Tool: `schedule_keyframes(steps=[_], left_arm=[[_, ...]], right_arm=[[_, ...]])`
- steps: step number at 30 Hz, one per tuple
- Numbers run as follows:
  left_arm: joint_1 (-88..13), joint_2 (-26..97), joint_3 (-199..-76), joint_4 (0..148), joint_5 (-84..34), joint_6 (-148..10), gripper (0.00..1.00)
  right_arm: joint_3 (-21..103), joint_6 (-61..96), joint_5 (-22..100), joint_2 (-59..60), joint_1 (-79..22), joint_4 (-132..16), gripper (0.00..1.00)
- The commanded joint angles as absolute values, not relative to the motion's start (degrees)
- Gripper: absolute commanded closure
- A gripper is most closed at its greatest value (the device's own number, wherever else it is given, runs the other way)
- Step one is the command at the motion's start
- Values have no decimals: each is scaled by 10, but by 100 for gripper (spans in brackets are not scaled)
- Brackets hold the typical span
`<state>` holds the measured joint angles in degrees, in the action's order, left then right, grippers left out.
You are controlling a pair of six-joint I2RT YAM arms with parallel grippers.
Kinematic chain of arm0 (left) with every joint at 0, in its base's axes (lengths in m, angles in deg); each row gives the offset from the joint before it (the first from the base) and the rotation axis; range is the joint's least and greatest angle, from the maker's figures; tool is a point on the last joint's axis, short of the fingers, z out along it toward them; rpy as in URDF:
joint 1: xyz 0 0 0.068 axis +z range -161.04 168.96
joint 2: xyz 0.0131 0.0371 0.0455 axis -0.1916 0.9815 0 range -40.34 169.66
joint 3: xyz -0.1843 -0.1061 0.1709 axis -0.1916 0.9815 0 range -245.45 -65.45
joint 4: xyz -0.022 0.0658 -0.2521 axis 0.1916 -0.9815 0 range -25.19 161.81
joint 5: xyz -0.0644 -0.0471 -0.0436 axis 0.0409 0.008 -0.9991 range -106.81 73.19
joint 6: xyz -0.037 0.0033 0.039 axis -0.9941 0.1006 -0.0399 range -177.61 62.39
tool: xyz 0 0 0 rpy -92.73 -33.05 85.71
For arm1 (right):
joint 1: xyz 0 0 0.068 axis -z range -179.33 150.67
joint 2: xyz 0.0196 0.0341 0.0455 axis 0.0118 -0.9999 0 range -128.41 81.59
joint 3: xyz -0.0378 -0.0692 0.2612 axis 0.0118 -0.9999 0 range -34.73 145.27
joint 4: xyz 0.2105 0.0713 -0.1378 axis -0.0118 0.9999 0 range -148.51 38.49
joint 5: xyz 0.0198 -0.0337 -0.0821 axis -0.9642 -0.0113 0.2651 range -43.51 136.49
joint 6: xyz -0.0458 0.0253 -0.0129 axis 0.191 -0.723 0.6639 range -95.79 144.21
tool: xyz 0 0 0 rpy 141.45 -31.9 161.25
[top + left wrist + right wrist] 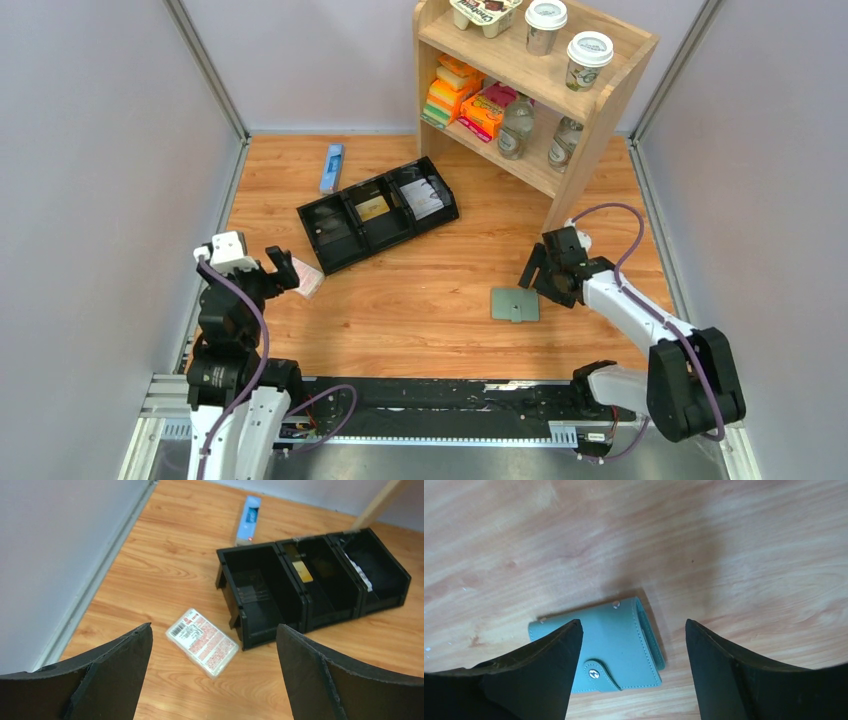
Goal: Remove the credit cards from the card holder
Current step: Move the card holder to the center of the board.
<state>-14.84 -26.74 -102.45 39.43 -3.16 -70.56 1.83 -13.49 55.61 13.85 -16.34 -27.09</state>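
Wood-grain tabletop (430,310) carries the card holder (609,645), flat and snapped shut, near your right gripper (631,627), jaws spread. Expect it light, thin and pliable; pinch the stitched free edge. Your left gripper (212,630), well apart, is likewise spread and empty.

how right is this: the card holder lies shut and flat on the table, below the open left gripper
Wrong arm: it is the open right gripper, not the left, that hangs over the card holder, as the top external view shows. The holder does lie shut and flat on the table. The left gripper is open near a pink-and-white packet.
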Motion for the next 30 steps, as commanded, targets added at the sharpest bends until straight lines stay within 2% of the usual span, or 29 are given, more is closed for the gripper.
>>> schedule_keyframes(steps=[1, 4, 7, 12, 18, 22, 26, 30], left_arm=[[-150, -216, -1043, 417, -111, -694, 0], [-151, -180, -1053, 417, -140, -692, 0], [-150, -152, -1049, 426, -190, -684, 0], [-150, -131, -1044, 437, -247, -681, 0], [-150, -119, -1042, 441, -274, -696, 0], [-150, -103, -1041, 449, -298, -725, 2], [-150, -65, -1043, 442, -331, -768, 2], [-152, -26, -1035, 448, -376, -812, 2]], right_arm=[[5, -117, 476, 115, -164, -275, 25], [-6, -113, 411, 105, -186, -292, 31], [17, -100, 403, 69, -241, -317, 34], [112, -86, 374, -51, -329, -350, 39], [251, -63, 352, -162, -425, -372, 41], [279, -61, 372, -147, -434, -377, 39], [257, -54, 409, -100, -434, -372, 34], [216, -46, 393, -66, -434, -380, 34]])
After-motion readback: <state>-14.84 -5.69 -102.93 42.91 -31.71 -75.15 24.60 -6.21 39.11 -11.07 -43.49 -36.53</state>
